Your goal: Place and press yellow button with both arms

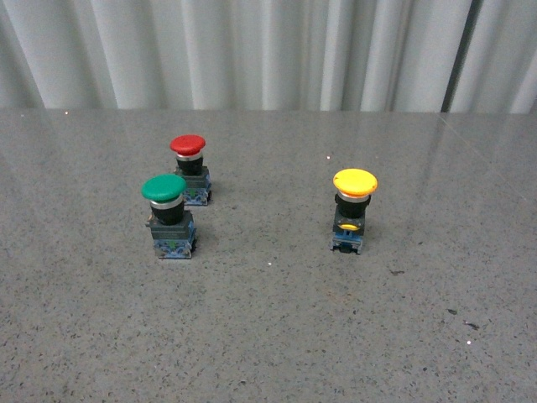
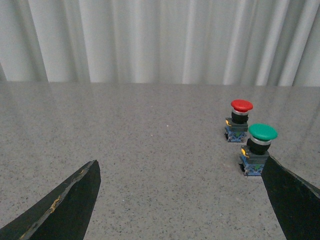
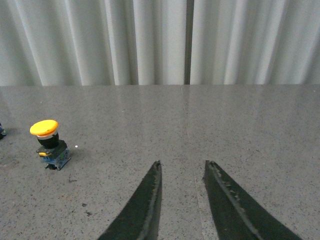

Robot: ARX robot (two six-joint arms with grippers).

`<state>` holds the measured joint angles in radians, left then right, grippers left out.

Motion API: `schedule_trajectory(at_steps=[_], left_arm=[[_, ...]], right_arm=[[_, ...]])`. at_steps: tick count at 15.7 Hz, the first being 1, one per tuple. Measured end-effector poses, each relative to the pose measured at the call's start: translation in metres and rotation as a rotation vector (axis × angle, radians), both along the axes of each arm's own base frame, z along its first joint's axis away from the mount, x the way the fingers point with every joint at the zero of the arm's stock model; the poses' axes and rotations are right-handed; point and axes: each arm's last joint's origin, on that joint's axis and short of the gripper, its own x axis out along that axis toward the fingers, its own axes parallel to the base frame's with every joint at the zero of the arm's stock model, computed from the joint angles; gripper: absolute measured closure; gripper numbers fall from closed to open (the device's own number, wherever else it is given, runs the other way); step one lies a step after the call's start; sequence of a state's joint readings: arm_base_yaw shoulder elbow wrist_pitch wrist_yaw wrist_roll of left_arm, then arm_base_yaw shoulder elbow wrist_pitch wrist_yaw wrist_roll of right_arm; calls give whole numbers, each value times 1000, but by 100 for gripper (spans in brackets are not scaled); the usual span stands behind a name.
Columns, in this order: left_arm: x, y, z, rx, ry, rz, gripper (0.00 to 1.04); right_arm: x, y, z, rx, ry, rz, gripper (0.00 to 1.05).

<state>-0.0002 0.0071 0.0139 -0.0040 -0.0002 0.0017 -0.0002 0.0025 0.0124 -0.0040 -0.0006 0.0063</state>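
Note:
The yellow button (image 1: 354,210) stands upright on the grey speckled table, right of centre; it has a yellow mushroom cap, a black neck and a dark base with a blue bottom. It also shows in the right wrist view (image 3: 48,143), well off to one side of my right gripper (image 3: 182,164), which is partly open and empty. My left gripper (image 2: 181,165) is open and empty above bare table, with the green-capped button next to one finger (image 2: 292,197). Neither arm shows in the front view.
A green-capped button (image 1: 168,214) and a red-capped button (image 1: 190,168) stand close together at the left of the table (image 1: 268,336); both show in the left wrist view, green (image 2: 259,149) and red (image 2: 239,120). A pale pleated curtain (image 1: 252,50) closes the back.

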Motion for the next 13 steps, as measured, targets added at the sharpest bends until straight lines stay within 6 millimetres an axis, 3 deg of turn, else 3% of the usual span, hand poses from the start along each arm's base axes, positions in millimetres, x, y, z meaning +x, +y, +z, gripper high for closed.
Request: schedule_trajectory(at_steps=[2,6,13], left_arm=[[0,0,0,0,0,0,7],[0,0,0,0,0,0,7],[0,0,0,0,0,0,7]], right_arm=[[0,0,0,0,0,0,46],[0,0,0,0,0,0,6],[0,0,0,0,1,0,7]])
